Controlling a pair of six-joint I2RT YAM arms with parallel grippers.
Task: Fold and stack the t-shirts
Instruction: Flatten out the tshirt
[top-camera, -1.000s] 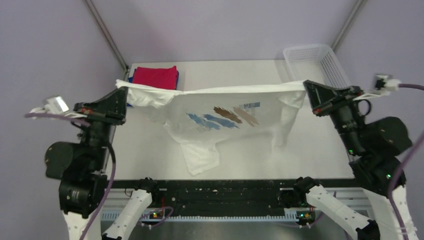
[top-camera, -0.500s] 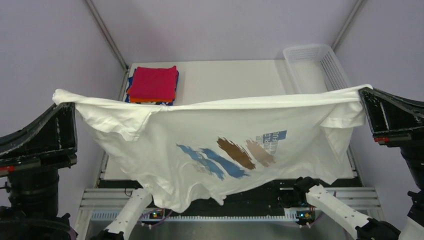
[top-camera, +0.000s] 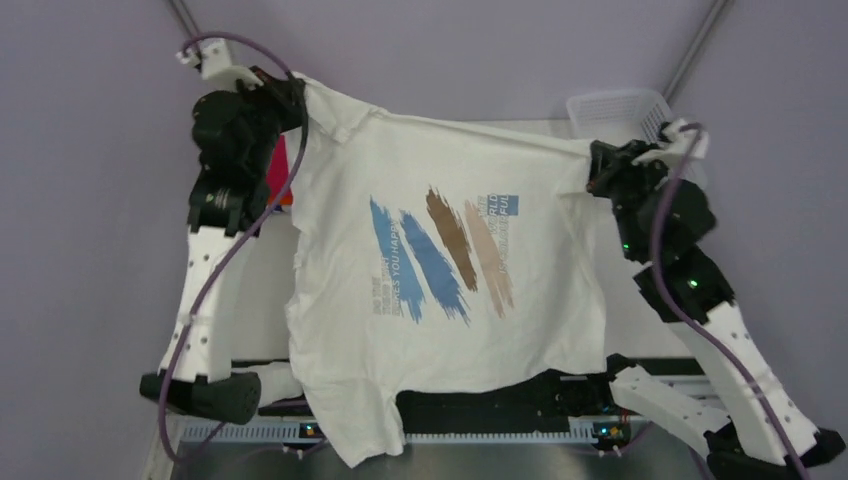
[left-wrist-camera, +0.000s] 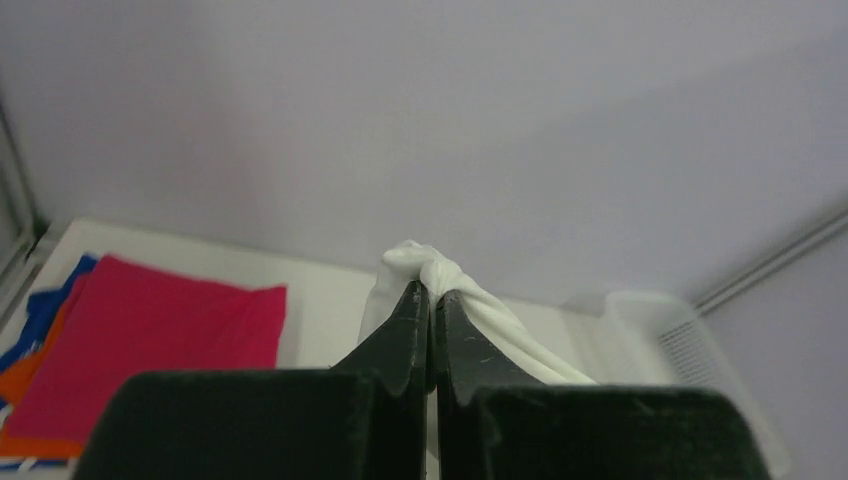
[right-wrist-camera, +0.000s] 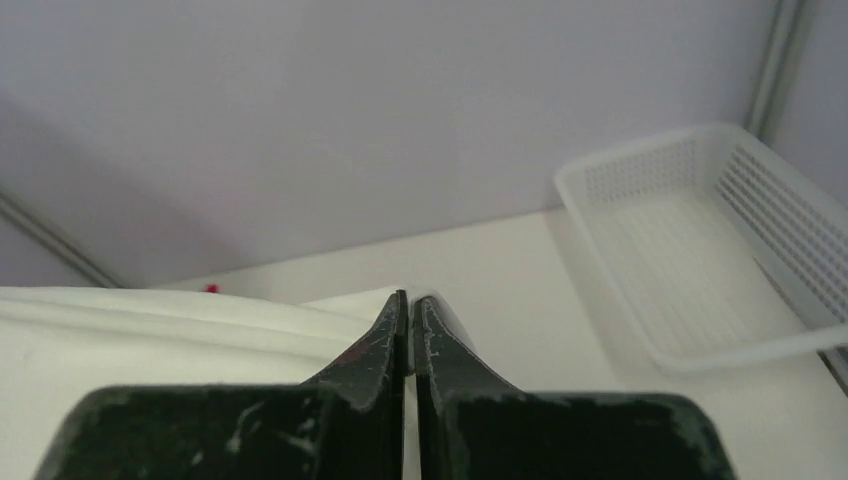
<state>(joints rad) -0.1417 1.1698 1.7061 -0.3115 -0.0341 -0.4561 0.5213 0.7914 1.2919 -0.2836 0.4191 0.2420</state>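
Observation:
The white t-shirt (top-camera: 440, 270) with blue and brown brush-stroke stripes is spread out, print up, its lower hem hanging over the table's near edge. My left gripper (top-camera: 297, 95) is shut on its far left corner, a bunched knot of cloth (left-wrist-camera: 440, 272) at the fingertips. My right gripper (top-camera: 598, 158) is shut on its far right corner (right-wrist-camera: 350, 308). A folded magenta-red shirt (left-wrist-camera: 150, 345) lies on top of orange (left-wrist-camera: 25, 375) and blue (left-wrist-camera: 45, 300) ones at the far left; in the top view only a sliver (top-camera: 277, 170) shows beside the left arm.
A white plastic mesh basket (top-camera: 618, 108) stands at the far right corner of the table, also in the right wrist view (right-wrist-camera: 720, 240). Metal frame posts (top-camera: 700, 45) rise at the back corners. Both arms reach far over the table.
Both grippers are still high but have moved toward the far side of the table, the right one only a little, carrying the shirt's top edge back and down. The shirt now shows its print spread out.

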